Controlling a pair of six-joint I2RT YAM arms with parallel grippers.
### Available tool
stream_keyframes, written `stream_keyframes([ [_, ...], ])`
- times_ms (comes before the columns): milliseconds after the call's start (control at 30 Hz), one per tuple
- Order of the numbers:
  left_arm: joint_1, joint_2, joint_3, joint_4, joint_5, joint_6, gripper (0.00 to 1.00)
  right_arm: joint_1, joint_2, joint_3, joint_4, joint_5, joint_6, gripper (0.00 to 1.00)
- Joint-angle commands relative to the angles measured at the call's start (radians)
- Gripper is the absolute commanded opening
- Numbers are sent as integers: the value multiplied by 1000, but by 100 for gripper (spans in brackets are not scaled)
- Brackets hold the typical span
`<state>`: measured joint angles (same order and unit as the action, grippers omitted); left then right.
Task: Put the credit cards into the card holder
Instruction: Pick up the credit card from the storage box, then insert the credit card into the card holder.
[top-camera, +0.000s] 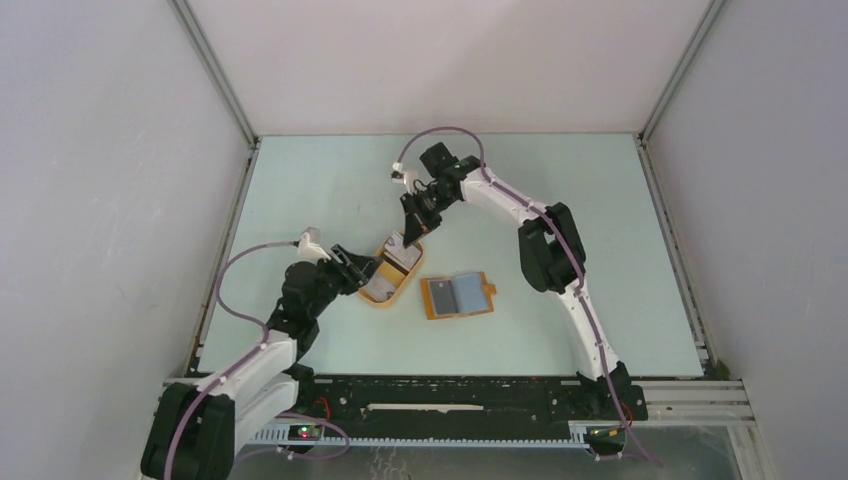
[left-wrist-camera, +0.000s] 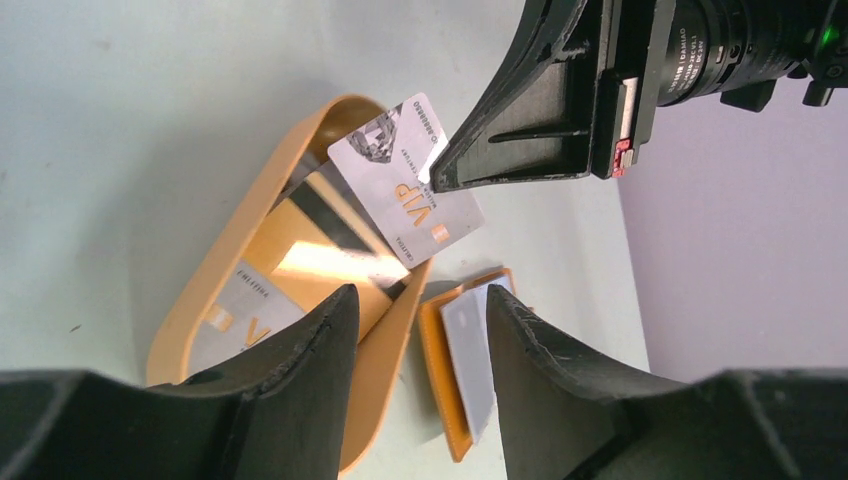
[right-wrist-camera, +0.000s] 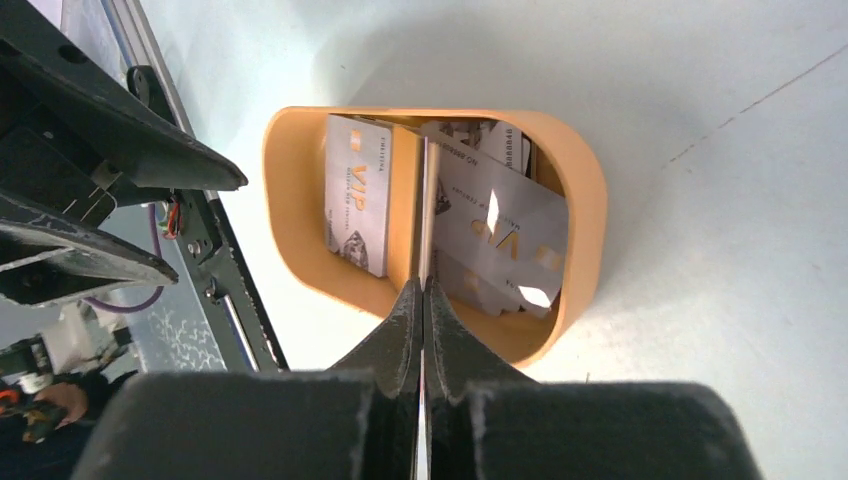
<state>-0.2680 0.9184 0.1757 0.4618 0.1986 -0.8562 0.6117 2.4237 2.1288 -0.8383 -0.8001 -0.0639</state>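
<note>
Pickup is proceeding: right gripper is pinching 1 credit card above the tray, where other cards are lying. Meanwhile left gripper is hovering, jaws apart, over the tray's near rim. Beside the tray, the card holder is lying open, so the next move is likely calling for edge-on alignment with 1 slot.

- Left arm bent low, reaching toward one o'clock; left gripper with jaws parted.
- Right arm arches toward eleven o'clock; right gripper points down, pinched on a credit card.
</note>
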Motion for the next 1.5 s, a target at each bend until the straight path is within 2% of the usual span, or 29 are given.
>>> stream_keyframes([
  [0, 7, -90, -21, 35, 45, 43, 55, -3, -166, 5, -10, 60, -74, 0],
  [233, 7, -220, -48, 38, 122, 61, 59, -3, -241, -21, -76, 35, -177, 0],
  [433, -12, -284, -91, 196, 245, 45, 64, -16, -430, -252, -40, -22, -230, 0],
  [633, -181, -235, -69, 274, 232, 94, 63, -42, -657, -579, 28, -89, -261, 0],
  [833, -322, -205, -89, 350, 154, 160, 63, -114, -786, -791, 96, -196, -256, 0],
  [1067, -448, -82, -132, 465, 46, 153, 61, -226, -714, -881, 133, -292, -182, 0],
  [1267, -535, 91, -92, 543, -53, 142, 55, -248, -660, -934, 225, -193, -51, 0],
  [1467, -556, 306, -13, 578, -94, 147, 40, -252, -634, -986, 306, -108, 59, 0],
])
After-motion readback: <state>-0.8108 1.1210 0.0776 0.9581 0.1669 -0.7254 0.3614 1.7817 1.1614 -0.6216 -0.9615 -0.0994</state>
